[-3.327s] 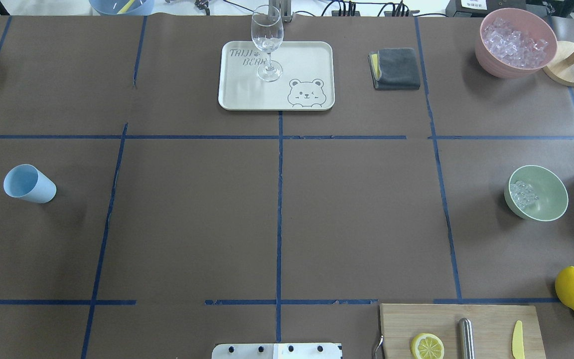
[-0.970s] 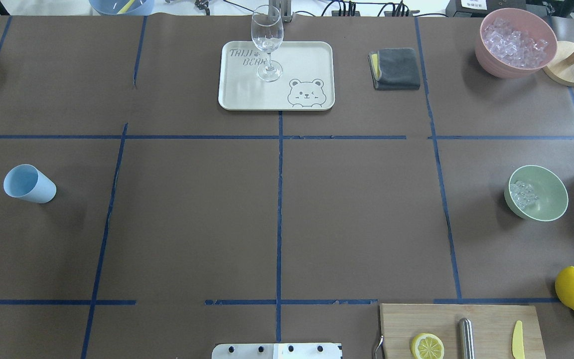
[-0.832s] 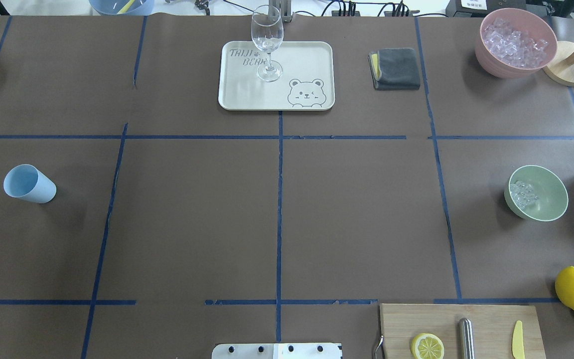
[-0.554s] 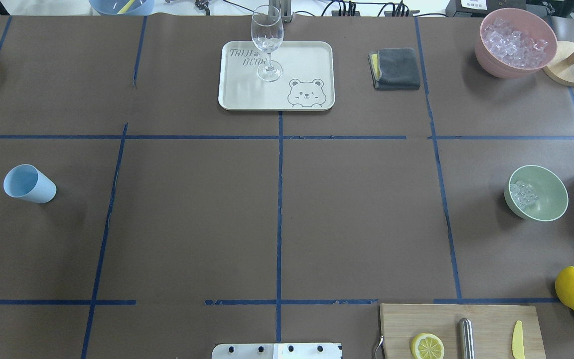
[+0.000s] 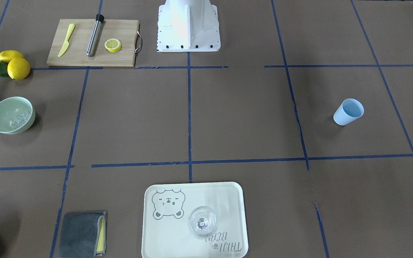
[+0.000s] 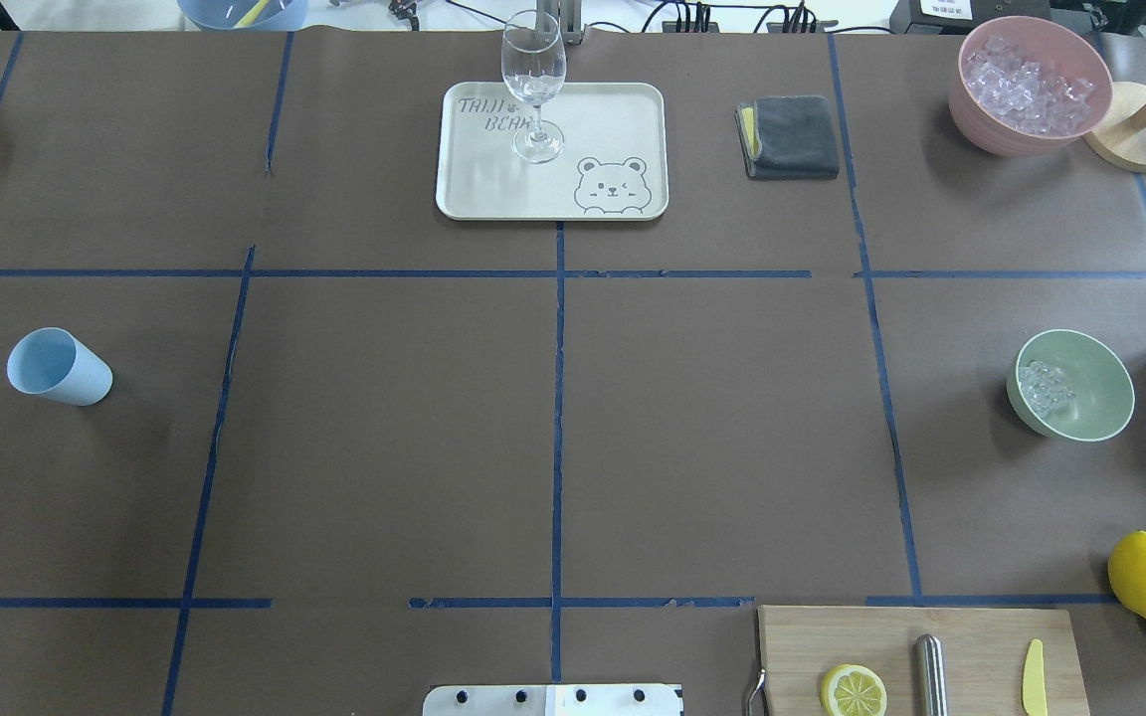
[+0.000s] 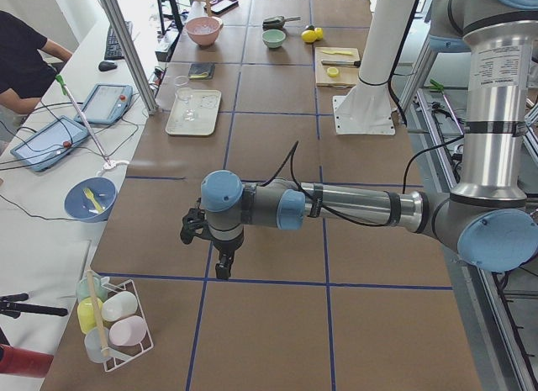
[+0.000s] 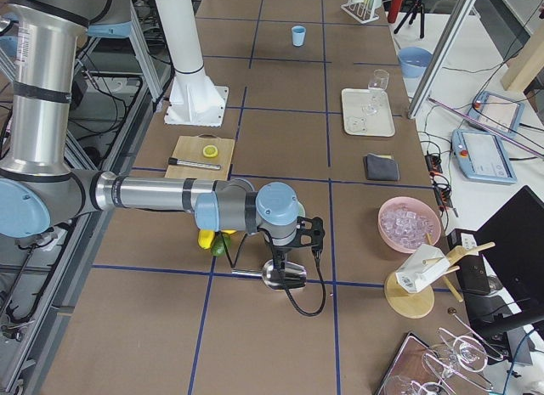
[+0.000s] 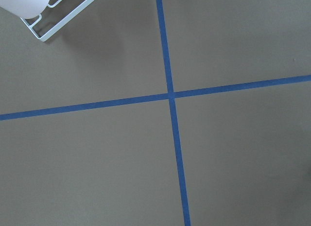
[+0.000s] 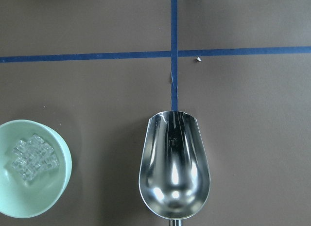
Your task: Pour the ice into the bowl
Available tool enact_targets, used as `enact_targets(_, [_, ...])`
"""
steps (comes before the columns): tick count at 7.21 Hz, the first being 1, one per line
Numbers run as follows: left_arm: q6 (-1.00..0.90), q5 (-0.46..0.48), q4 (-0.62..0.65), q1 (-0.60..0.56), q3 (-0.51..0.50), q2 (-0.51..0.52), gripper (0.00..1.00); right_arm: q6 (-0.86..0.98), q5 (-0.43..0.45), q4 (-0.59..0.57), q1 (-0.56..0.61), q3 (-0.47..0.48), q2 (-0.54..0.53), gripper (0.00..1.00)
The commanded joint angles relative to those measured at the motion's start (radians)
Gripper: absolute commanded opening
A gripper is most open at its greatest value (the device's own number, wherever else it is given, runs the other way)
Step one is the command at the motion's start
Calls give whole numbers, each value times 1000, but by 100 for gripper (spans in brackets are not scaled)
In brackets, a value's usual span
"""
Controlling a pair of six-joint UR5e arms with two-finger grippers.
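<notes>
Brown paper ruled into squares with blue tape [image 6: 558, 398] covers the table [image 6: 712, 438]. Toward its end on my right stands the bowl [image 10: 48, 197], upright. The ice [image 10: 34, 158] already lies inside it: a small heap of clear cubes on the side of the bowl's floor nearer the table's middle.

Just beside the bowl, not touching it, is a metal scoop [image 10: 174, 167]. Its hollow is shiny and empty, and the handle runs out of my right wrist view toward me. My right gripper [image 8: 285, 255] hangs right over that scoop, but only the side camera catches it. Those fingers are not clamped on the handle, though I cannot tell whether they are spread. My left gripper [image 7: 222, 265] is well apart at the other end, over bare paper where two tape lines cross, and I cannot tell the state of its fingers either.

Farther out, the pink container [image 6: 976, 129] in the far right corner is piled with more ice, and a light blue cup [image 6: 61, 368] stands alone on my left.

With the scoop empty and cubes in the bowl, I judge the pour itself done — this is the tail of the task. If more ice is wanted, the next move calls for carrying the scoop to the pink container, digging in, bringing it back level and tipping it over the bowl's middle — without knocking the rim. Otherwise the scoop can stay where it lies.
</notes>
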State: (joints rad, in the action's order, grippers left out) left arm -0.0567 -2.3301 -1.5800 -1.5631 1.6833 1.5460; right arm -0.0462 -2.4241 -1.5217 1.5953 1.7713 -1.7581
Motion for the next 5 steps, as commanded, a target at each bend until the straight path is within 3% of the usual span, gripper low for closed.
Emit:
enact_targets(1, [0, 0, 0, 0, 1, 0, 100, 0, 3, 0, 0, -15, 25, 100])
enact_targets(5, [1, 0, 0, 0, 1, 5, 100, 0, 3, 0, 0, -18, 39, 100])
